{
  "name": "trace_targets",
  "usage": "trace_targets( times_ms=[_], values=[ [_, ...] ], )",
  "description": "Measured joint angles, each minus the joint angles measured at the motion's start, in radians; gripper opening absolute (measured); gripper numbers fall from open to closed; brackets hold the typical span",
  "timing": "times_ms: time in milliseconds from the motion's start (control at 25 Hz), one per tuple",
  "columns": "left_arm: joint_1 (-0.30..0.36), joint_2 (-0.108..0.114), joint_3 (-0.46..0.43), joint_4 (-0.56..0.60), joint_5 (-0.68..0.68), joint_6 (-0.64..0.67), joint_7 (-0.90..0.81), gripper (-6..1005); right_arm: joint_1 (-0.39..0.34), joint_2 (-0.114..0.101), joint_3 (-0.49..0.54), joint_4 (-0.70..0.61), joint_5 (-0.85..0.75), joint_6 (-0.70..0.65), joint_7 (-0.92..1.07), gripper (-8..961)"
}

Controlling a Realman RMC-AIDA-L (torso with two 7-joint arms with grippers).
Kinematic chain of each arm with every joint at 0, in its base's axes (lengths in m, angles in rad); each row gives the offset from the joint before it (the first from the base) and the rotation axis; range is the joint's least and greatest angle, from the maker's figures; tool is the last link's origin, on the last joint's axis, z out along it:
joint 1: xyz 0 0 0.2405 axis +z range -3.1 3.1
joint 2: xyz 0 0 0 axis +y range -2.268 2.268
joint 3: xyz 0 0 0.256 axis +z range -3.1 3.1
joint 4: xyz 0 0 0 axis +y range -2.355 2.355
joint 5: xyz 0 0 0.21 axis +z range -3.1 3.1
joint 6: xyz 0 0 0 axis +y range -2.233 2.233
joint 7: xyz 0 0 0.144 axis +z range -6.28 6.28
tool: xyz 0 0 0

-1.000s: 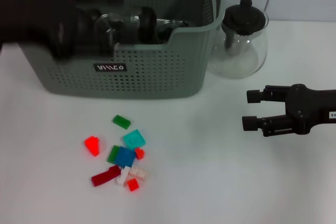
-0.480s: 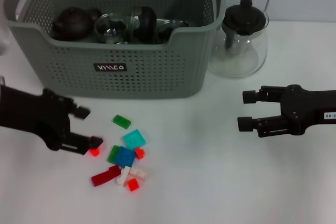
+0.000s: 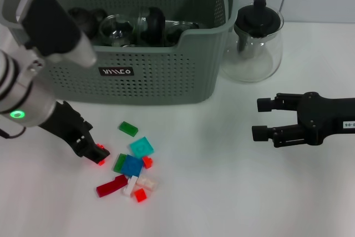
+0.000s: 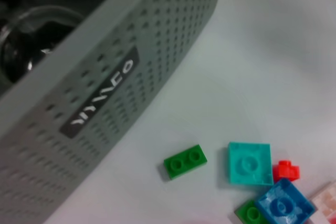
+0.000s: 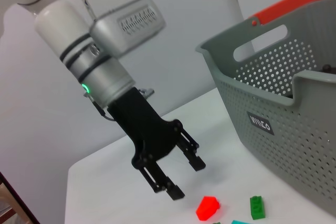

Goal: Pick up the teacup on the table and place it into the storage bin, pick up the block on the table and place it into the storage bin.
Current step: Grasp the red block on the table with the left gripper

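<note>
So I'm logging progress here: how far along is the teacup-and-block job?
Dark and glass tea ware already sits inside the grey-green perforated storage bin, so the cup step looks done. The left gripper hangs open just above the bright red block on the white table, not gripping it. The right gripper waits open near the glass teapot. Still left: grasp the block and drop it in the bin.

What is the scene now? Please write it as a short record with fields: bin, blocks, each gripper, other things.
bin: storage bin at the back of the table, dark teaware and glass cups inside
blocks: pile of small blocks on the table in front of the bin; bright red block at its left edge
left gripper: left gripper open, low beside the bright red block, holding nothing
right gripper: right gripper open, empty, over bare table at the right
other: glass teapot right of the bin
</note>
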Motion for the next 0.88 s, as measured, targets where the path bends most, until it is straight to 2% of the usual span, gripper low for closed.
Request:
trace_targets(
  times_ms=[280, 880],
  values=[
    [-0.018, -0.001, 0.073, -0.109, 0.032, -0.094, -0.038, 724, -0.005, 0.0, -0.001, 0.006, 0.0, 0.003, -0.003, 944],
    [-0.033, 0.001, 0.112, -0.215, 0.077, -0.206, -0.08, 694, -0.002, 0.0, -0.002, 0.009, 0.0, 0.003, -0.003, 945]
  ],
)
